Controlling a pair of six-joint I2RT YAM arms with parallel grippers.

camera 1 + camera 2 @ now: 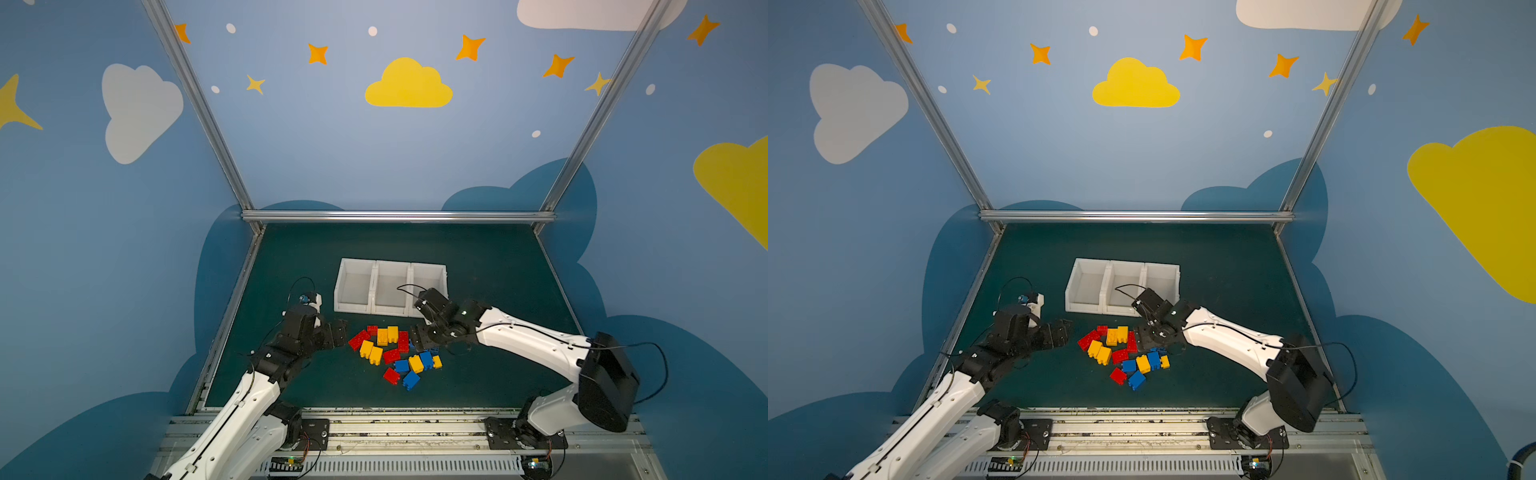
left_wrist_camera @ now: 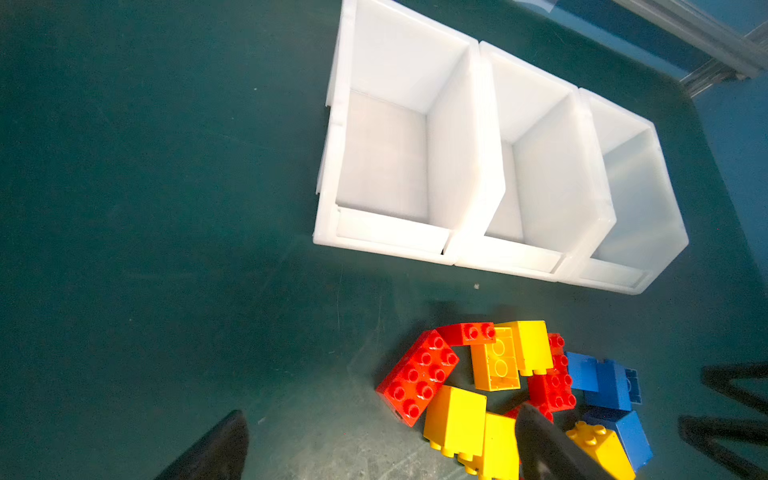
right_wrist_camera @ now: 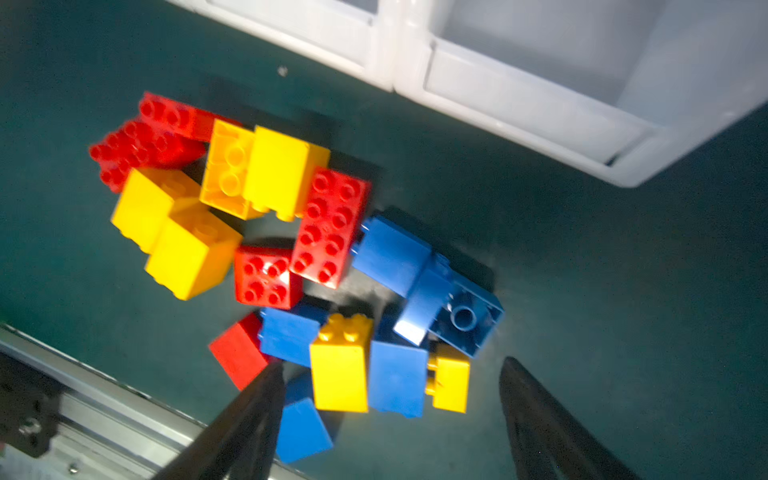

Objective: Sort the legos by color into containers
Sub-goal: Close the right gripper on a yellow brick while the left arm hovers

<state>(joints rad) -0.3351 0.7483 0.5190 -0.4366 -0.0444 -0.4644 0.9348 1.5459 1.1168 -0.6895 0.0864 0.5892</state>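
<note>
The left gripper [image 1: 338, 331] hovers just left of the pile with its fingers [image 2: 216, 449] spread wide and gripping no brick. The right gripper [image 1: 419, 338] hovers above the pile's right part, its fingers [image 3: 253, 415] apart with no brick between them. The legos [image 1: 391, 356], red, yellow and blue, lie heaped together on the green table [image 1: 498, 291] between the two grippers, all outside and just in front of the three white containers [image 1: 392, 262] joined in a row.
</note>
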